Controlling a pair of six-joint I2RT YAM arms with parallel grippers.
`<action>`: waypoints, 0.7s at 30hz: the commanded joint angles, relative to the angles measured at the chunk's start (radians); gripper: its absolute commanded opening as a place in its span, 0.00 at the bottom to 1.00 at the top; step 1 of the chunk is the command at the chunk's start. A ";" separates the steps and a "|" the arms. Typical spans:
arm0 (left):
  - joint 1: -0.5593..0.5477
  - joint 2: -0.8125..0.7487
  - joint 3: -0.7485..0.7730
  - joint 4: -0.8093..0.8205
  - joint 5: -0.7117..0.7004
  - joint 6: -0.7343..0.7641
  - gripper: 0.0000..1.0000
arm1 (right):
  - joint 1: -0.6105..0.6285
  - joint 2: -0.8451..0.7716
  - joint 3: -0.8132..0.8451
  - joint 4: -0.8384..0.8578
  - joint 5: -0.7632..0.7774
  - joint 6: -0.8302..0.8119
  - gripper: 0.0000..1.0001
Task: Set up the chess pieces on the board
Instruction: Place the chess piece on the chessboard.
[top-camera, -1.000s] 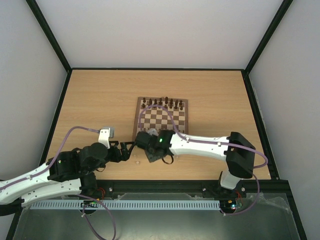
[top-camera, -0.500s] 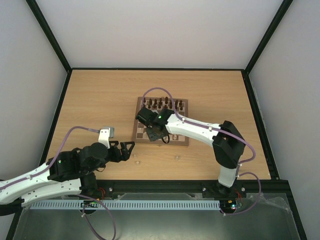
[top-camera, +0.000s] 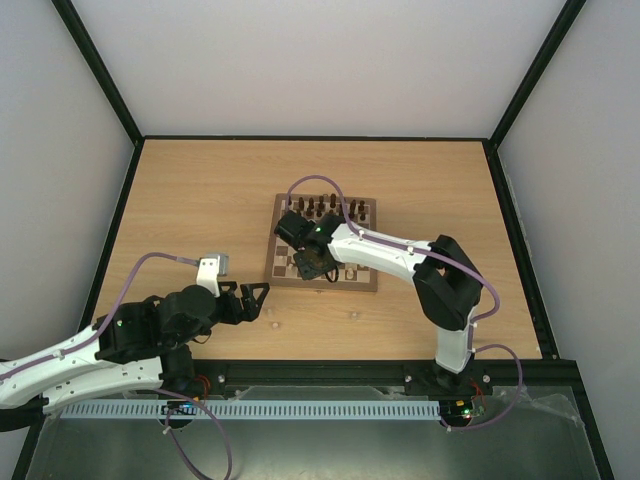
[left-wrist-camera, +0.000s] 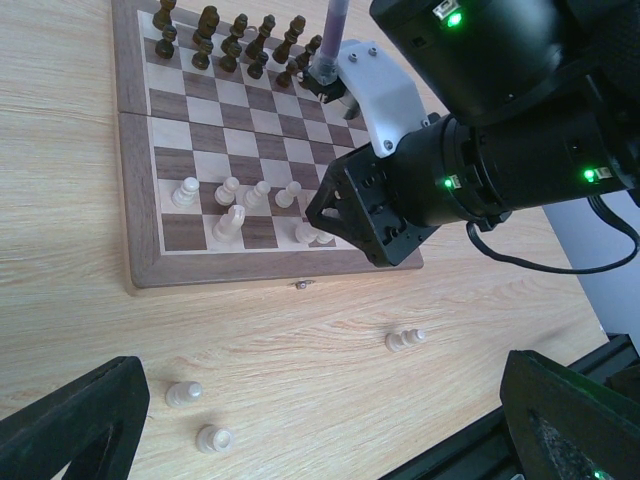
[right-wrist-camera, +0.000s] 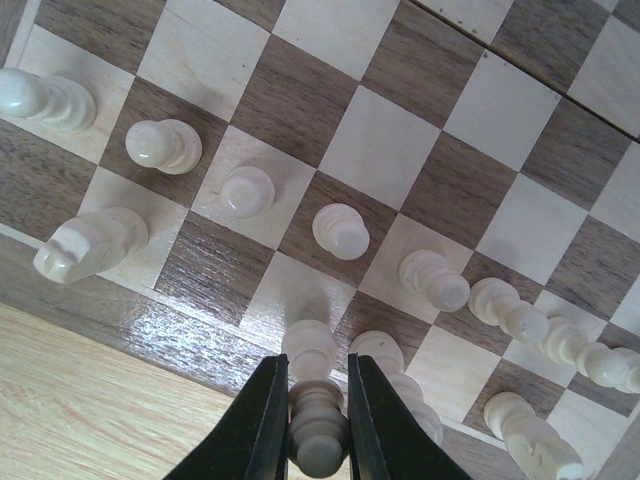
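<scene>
The board (top-camera: 366, 225) lies mid-table, with dark chess pieces (top-camera: 325, 207) along its far rows and pale ones (right-wrist-camera: 341, 230) on its near rows. My right gripper (right-wrist-camera: 316, 368) is shut on a pale piece (right-wrist-camera: 318, 432). It holds the piece upright, base down, over a light square in the board's nearest row; whether the base touches I cannot tell. In the top view that gripper (top-camera: 308, 265) is over the board's near left part. My left gripper (top-camera: 252, 297) stands open above the bare table in front of the board, with nothing between its fingers (left-wrist-camera: 70, 425).
Three pale pieces lie loose on the tabletop in front of the board: two close together (left-wrist-camera: 184, 394) (left-wrist-camera: 214, 438) and one on its own (left-wrist-camera: 403, 341). The right arm (left-wrist-camera: 500, 150) reaches across the board's near right corner. The table's black front rail (top-camera: 330, 370) is close behind.
The right gripper has moved with the pale piece from the table in front of the board onto the board's near rows. The left arm has stayed still.
</scene>
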 joint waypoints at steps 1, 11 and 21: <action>0.003 -0.002 0.018 -0.024 -0.023 0.006 0.99 | -0.010 0.026 0.024 -0.011 -0.017 -0.021 0.11; 0.003 -0.008 0.017 -0.024 -0.018 0.004 0.99 | -0.019 0.049 0.030 0.003 -0.025 -0.026 0.11; 0.003 -0.006 0.018 -0.027 -0.022 0.003 0.99 | -0.019 0.035 0.046 -0.001 -0.052 -0.033 0.29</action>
